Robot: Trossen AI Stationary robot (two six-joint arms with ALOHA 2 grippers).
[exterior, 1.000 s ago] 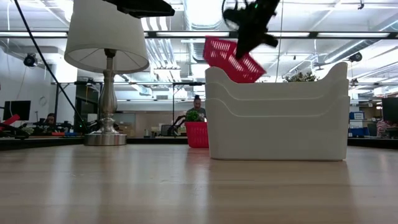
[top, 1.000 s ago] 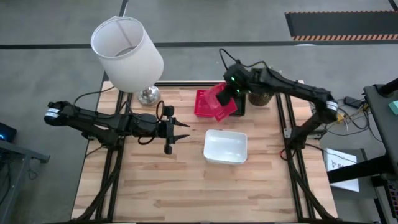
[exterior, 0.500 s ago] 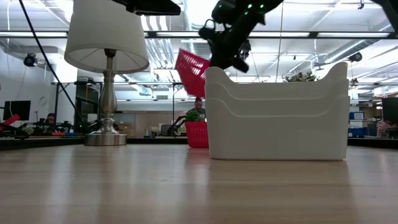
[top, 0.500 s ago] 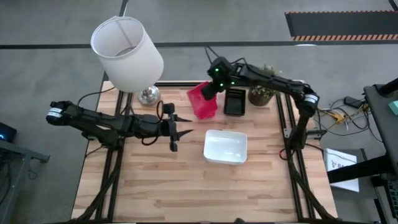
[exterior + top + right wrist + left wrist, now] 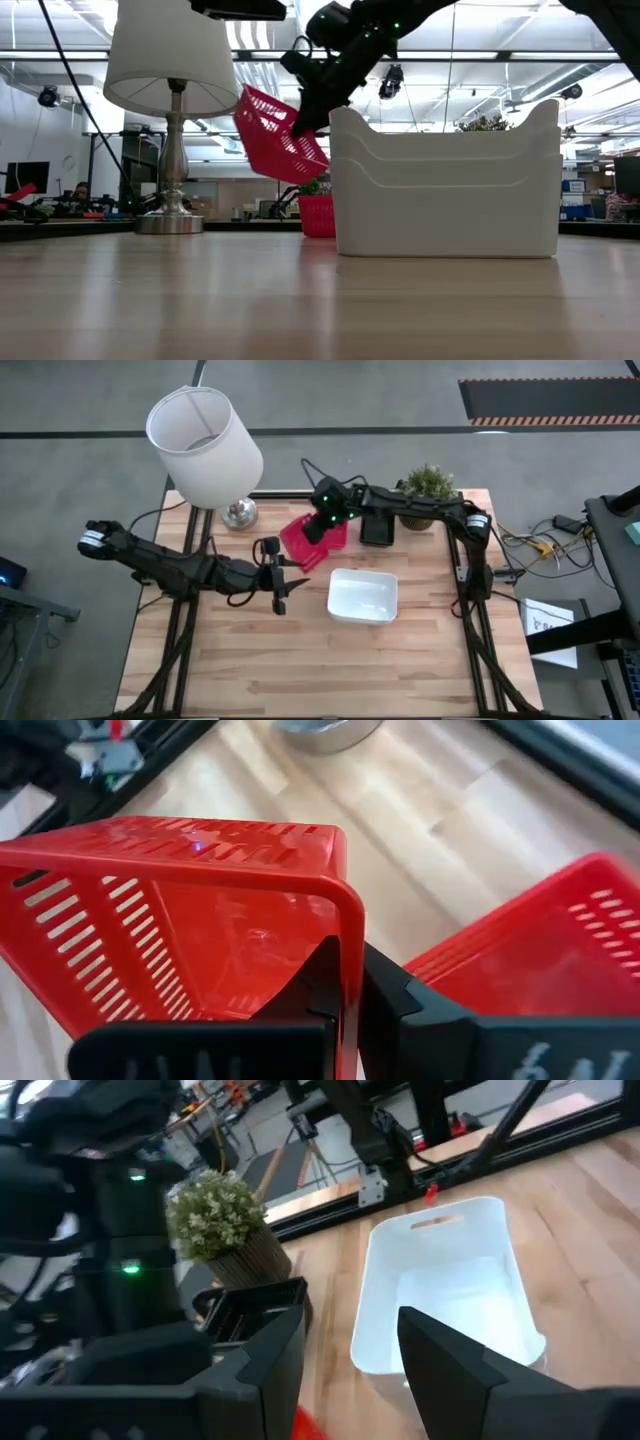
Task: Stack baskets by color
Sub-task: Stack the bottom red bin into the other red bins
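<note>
My right gripper (image 5: 318, 530) is shut on a red mesh basket (image 5: 302, 548) and holds it tilted in the air, above the table's far middle (image 5: 275, 135). A second red basket (image 5: 530, 940) rests on the table just beyond it (image 5: 317, 215). A black basket (image 5: 378, 525) lies to its right. The white baskets (image 5: 363, 595) sit nested at the table's middle (image 5: 445, 180). My left gripper (image 5: 285, 582) hovers open left of the white baskets, with nothing between its fingers (image 5: 350, 1370). My right gripper pinches the red basket's side wall at its rim (image 5: 347, 945), one finger inside the basket and one outside. The fingers come slanting down from the table's far right. The basket hangs tilted below them, lifted clear of the table.
A lamp with a white shade (image 5: 205, 445) and a metal base (image 5: 238, 512) stands at the far left. A potted plant (image 5: 428, 485) stands at the far right. The wooden table (image 5: 300, 670) is bare along its near half.
My right gripper has swung toward the table's left edge and down, past the resting red basket, carrying the held red basket. That basket has tipped more steeply, its right end still lower. My left gripper has turned a little toward the far edge.
</note>
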